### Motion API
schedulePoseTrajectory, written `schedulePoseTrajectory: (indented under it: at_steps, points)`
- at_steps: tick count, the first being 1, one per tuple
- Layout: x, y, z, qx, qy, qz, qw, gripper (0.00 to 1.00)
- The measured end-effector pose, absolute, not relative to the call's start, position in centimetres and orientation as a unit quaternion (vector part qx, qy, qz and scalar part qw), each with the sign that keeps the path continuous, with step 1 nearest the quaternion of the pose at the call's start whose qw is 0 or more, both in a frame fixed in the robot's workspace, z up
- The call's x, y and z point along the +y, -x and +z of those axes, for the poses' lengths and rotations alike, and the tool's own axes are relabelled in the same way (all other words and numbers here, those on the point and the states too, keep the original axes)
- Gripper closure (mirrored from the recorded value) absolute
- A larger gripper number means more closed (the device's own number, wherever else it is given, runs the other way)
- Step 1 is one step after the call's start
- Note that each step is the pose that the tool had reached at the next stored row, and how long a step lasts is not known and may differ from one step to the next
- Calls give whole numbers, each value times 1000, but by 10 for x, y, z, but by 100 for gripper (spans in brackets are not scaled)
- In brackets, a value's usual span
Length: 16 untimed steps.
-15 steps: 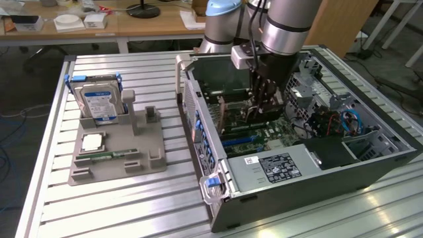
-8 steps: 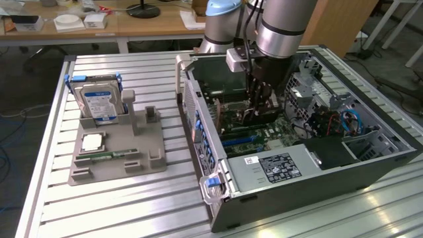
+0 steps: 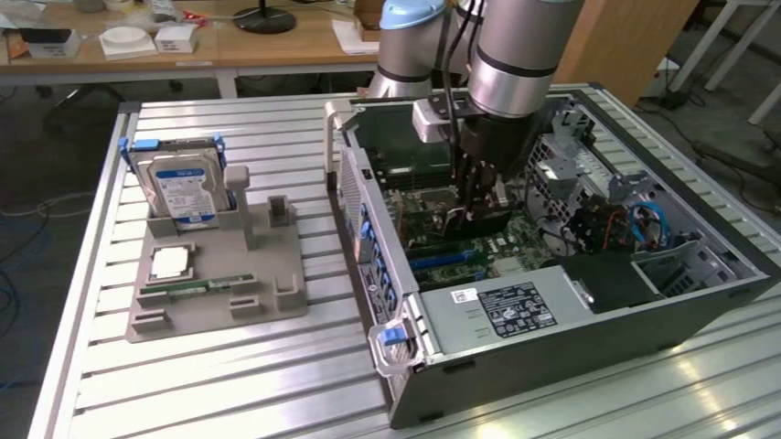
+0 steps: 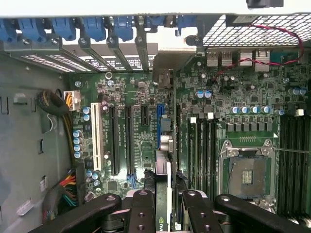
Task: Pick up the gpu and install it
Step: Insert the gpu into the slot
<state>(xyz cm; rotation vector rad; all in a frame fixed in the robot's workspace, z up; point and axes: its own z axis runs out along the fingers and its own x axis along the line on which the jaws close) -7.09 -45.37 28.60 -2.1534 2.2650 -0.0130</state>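
Gpu seen edge-on, clamped between the gripper's fingers, above the motherboard slots inside the case, whether seated cannot be told, card largely hidden by the gripper in the exterior view, hard drive on tray outside.

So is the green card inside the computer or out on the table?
Inside. The gripper holds the gpu edge-on above the motherboard slots in the open computer case. Whether it is seated, cannot tell.

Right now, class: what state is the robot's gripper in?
Gripper: closed on the gpu, held edge-on over the motherboard inside the computer case.
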Motion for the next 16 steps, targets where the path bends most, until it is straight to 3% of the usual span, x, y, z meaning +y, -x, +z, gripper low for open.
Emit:
schedulePoseTrajectory:
  at_steps: [16]
  points:
    - [-460,73,285,725,689,-4,8,74]
